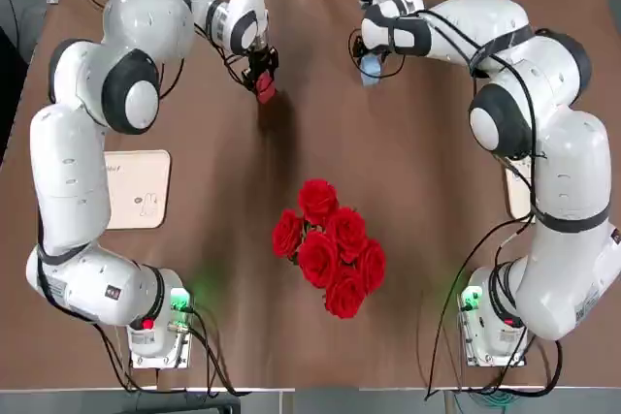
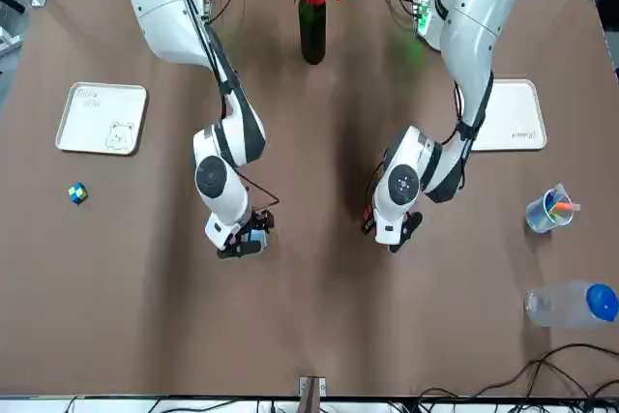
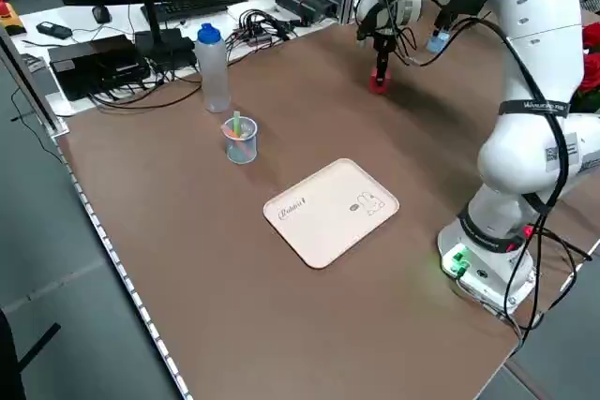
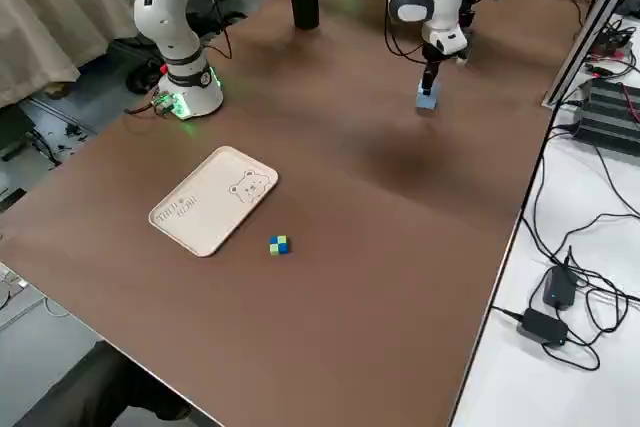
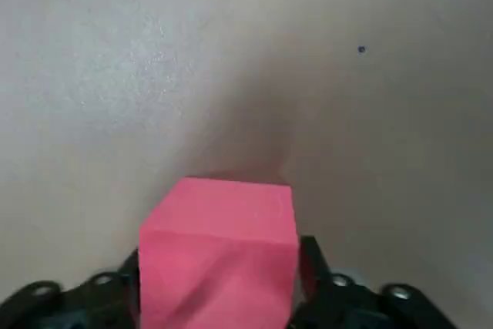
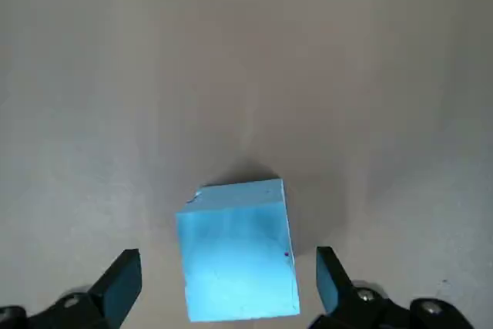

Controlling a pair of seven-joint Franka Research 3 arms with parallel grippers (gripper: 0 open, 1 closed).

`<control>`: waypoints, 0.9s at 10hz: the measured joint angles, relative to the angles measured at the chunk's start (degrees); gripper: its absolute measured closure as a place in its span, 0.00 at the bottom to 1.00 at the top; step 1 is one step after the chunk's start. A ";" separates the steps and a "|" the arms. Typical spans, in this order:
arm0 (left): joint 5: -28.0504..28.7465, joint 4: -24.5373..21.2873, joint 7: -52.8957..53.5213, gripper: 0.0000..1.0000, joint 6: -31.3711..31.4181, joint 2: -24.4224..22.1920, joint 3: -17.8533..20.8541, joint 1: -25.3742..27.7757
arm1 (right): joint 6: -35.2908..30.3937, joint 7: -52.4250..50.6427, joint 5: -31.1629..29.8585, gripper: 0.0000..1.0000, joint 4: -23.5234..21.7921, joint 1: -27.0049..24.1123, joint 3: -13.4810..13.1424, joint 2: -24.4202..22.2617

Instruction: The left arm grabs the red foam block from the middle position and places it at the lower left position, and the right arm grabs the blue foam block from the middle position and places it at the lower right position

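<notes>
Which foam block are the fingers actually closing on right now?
The red foam block: the left gripper has its fingers closing on it from both sides. The blue foam block sits between the right gripper's open fingers with gaps either side.

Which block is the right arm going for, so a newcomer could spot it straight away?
Start at the vase of red roses in the middle of the brown table, then look to the far side, away from the arm bases. The blue foam block sits there on the table between the open fingers of the right hand. Its neighbour, the red foam block at the left hand, differs by colour.
</notes>
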 joint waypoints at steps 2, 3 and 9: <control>0.05 0.29 0.01 0.38 -1.85 -0.37 0.00 0.34 | 0.72 0.00 0.00 0.02 0.00 0.00 -0.12 0.51; 0.11 0.64 0.22 0.38 -4.95 -1.17 0.03 0.58 | 1.19 0.00 0.00 0.03 0.00 0.00 -0.12 0.76; -0.31 -9.13 28.19 0.38 -23.72 -18.58 -0.40 17.17 | 1.51 1.27 0.00 0.40 0.05 0.03 -0.28 1.79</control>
